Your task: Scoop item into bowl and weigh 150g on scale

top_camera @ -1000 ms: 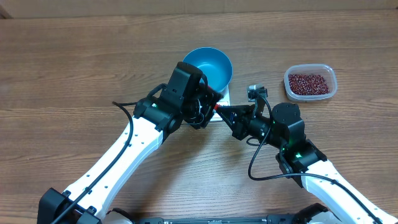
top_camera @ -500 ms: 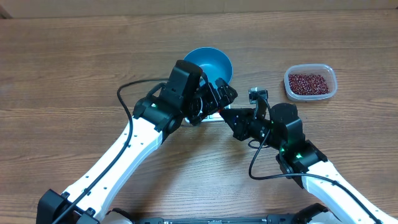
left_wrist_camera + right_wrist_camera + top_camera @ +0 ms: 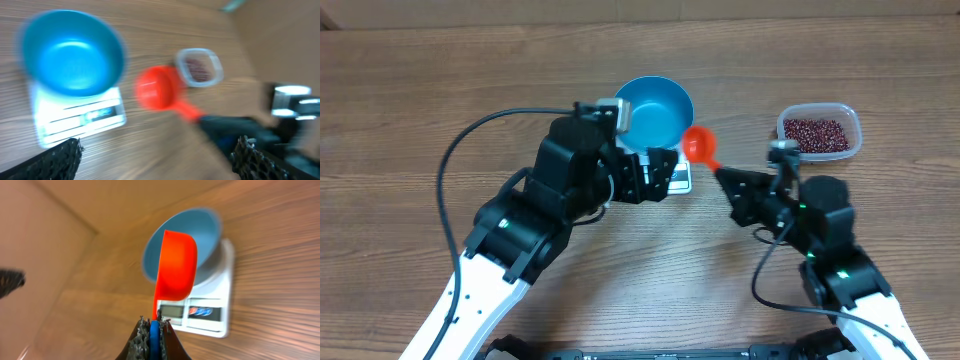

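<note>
Bowl [image 3: 660, 105] mouth is partly obstructed from above. Its near side, over the scale [image 3: 677, 182], is blocked by L gripper [image 3: 655, 173], jaws spread wide. Gap btw. bowl and tub [image 3: 820, 156] is narrowed by the red scoop [image 3: 699, 143], clamped at its handle in R gripper [image 3: 724, 177], just beside the bowl's R rim. Tub w/ beans [image 3: 817, 133] is uncovered. Bare table [image 3: 420, 100] is seen beyond it and L of the bowl.
</note>
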### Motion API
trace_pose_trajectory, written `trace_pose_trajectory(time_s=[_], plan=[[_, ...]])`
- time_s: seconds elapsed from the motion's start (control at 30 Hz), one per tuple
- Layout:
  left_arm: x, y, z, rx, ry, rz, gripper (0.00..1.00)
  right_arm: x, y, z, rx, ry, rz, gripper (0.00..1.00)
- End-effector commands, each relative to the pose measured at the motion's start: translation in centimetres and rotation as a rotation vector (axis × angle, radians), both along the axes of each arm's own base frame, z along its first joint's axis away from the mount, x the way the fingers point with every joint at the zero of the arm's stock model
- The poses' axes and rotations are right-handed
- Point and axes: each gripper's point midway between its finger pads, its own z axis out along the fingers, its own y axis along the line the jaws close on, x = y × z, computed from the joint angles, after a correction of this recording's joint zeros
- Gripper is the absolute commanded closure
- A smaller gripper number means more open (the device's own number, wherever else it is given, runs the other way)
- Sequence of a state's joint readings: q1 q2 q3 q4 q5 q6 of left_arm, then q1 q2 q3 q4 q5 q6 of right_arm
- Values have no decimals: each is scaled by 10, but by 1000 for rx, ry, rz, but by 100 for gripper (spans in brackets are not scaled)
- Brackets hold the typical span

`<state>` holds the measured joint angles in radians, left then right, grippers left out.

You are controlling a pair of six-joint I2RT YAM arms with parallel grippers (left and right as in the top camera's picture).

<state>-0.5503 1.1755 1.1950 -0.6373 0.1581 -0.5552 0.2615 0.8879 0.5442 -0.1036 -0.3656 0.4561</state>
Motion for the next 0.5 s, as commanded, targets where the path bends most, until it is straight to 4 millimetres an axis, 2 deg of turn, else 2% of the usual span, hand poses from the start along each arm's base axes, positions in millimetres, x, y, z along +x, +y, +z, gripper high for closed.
trace_pose_trajectory(time_s=[0.0,0.1,0.2,0.47], plan=[[13,33,-5,167,-62,129,0,4,-24,25,-30,-80,-69,96],[4,41,-22,236,-4,122,0,0,-44,21,-111,-71,-121,96],[-3,33,-25,300,-41,-15,0,-2,-64,16,-215,-40,-199,96],[0,30,-25,322,-67,-44,0,-3,-91,44,-352,-54,-301,96]])
